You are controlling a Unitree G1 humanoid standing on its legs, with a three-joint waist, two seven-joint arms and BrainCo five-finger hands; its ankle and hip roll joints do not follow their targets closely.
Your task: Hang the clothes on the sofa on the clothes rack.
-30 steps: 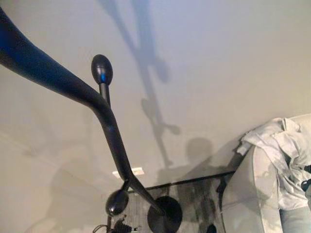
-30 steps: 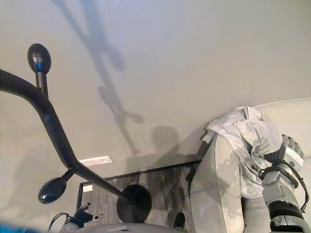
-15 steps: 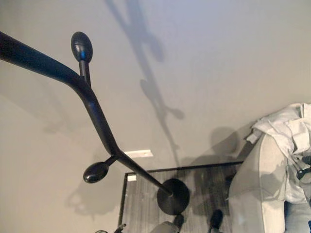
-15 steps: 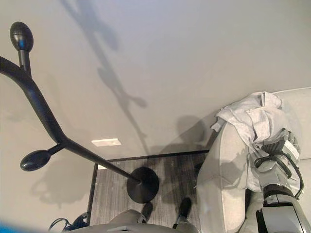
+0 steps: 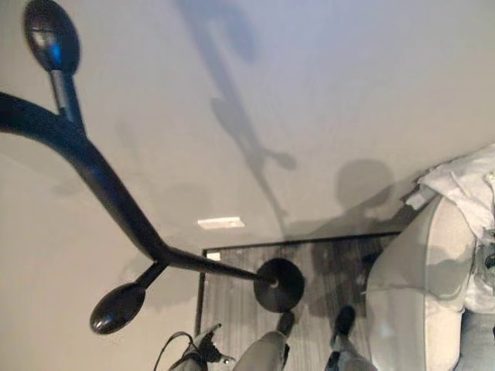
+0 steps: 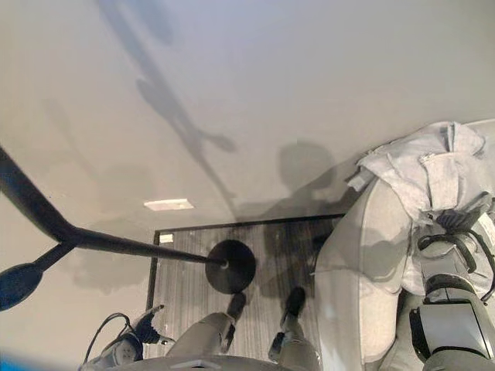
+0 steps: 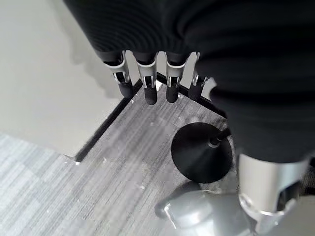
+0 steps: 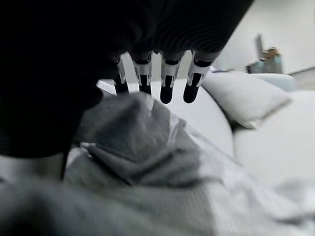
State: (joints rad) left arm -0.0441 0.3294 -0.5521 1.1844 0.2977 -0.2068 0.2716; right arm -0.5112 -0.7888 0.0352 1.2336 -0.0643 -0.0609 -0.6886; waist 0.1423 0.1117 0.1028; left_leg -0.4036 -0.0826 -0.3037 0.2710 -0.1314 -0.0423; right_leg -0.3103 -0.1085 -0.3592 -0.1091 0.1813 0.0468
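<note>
Right hand [image 6: 456, 224] lowered, crumpled pale-grey clothes [image 6: 433, 174]

Open floor [image 6: 186, 255] separates the clothes rack [image 5: 116, 201] from the sofa [image 6: 363, 255].

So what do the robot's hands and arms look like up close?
Each hand has a row of silver fingers with dark tips, and a dark ribbed cover over its palm and thumb base: see the left hand and the right hand in their wrist views. The right arm below it is silver-grey with black bands.
</note>
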